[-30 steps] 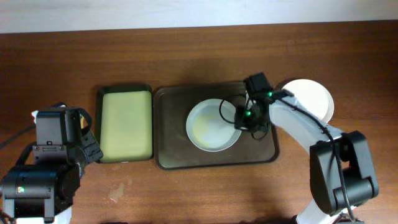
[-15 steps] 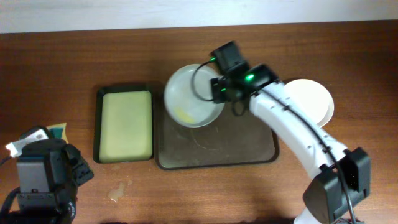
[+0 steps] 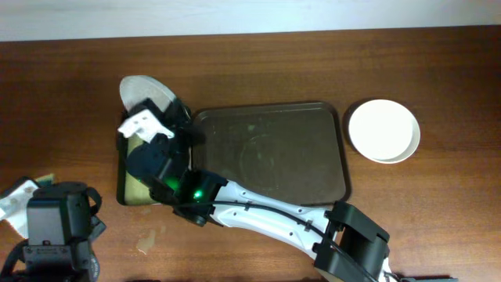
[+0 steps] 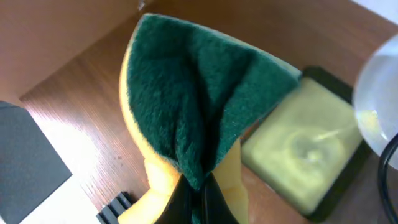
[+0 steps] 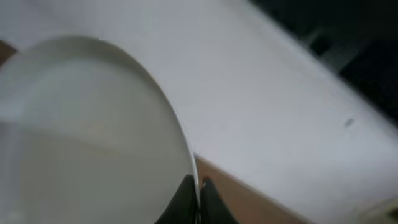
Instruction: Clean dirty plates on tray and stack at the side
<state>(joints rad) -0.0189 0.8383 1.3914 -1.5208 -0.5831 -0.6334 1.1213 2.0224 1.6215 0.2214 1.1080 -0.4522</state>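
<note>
Overhead, the right gripper (image 3: 147, 117) holds one dirty plate (image 3: 143, 90) tilted over the far end of the small black tray (image 3: 123, 157), left of the brown tray (image 3: 266, 149). A white plate (image 3: 383, 129) sits at the right. From the left wrist, the left gripper (image 4: 199, 196) pinches a green-and-yellow sponge (image 4: 193, 106). From the right wrist, the fingers (image 5: 185, 196) are clamped on the plate's rim.

Overhead straight down, wrist cameras close, all sharing the plate (image 3: 145, 88)

plate (image 3: 383, 130) right of tray (image 3: 290, 149)
</note>
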